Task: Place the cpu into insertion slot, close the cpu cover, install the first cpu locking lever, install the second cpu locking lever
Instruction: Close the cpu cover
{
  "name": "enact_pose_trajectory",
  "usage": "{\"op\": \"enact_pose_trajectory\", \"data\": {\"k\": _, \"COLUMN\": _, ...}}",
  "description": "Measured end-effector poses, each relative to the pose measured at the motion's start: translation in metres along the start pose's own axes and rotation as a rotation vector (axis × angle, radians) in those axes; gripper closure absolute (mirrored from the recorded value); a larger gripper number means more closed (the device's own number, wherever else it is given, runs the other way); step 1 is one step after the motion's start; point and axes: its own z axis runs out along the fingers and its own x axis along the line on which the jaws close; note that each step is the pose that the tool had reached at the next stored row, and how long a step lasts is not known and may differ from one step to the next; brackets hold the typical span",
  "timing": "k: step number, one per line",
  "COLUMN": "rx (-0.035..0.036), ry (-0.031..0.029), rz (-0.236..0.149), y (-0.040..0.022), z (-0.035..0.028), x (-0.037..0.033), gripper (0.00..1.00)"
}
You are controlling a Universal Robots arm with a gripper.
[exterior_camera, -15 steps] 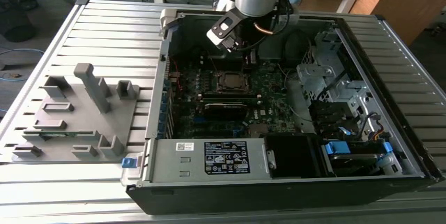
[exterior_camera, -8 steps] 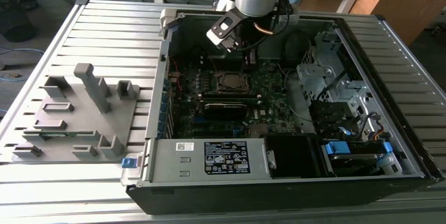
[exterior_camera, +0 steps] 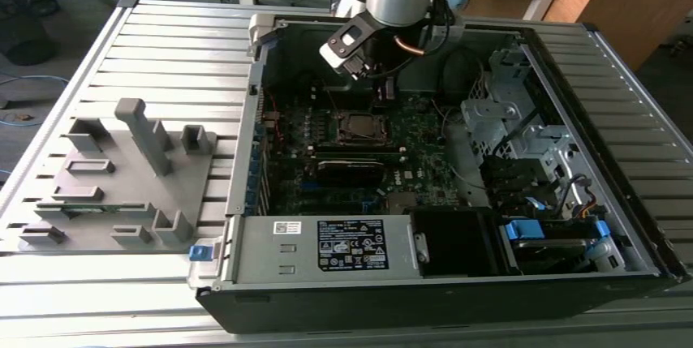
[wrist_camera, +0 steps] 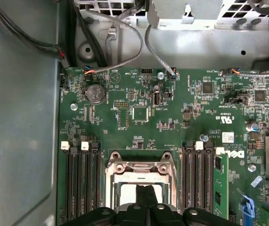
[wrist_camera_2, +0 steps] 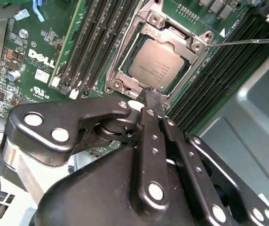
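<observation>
Gripper pinched narrow at the edge of the cpu cover.

The cpu lies flat in the insertion slot on the motherboard, inside the open computer case, and the silver cover frame lies down around it. The two fingers are pressed together, tips at the frame's rim. A thin lever rod reaches out across the memory slots.
</observation>
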Motion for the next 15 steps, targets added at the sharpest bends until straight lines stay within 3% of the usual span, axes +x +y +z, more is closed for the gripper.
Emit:
{"op": "enact_pose_trajectory", "data": {"k": 4, "rx": 0.0001, "ry": 0.0002, "rz": 0.000, "y": -0.0016, "z": 0.0003, "x": 0.0000, "gripper": 0.89}}
{"op": "enact_pose_trajectory", "data": {"k": 10, "rx": -0.0014, "ry": 0.0001, "rz": 0.000, "y": -0.0140, "z": 0.0019, "x": -0.0001, "gripper": 0.89}}
{"op": "enact_pose_trajectory", "data": {"k": 15, "rx": -0.0014, "ry": 0.0000, "rz": 0.000, "y": -0.0142, "z": 0.0022, "x": -0.0001, "gripper": 0.89}}
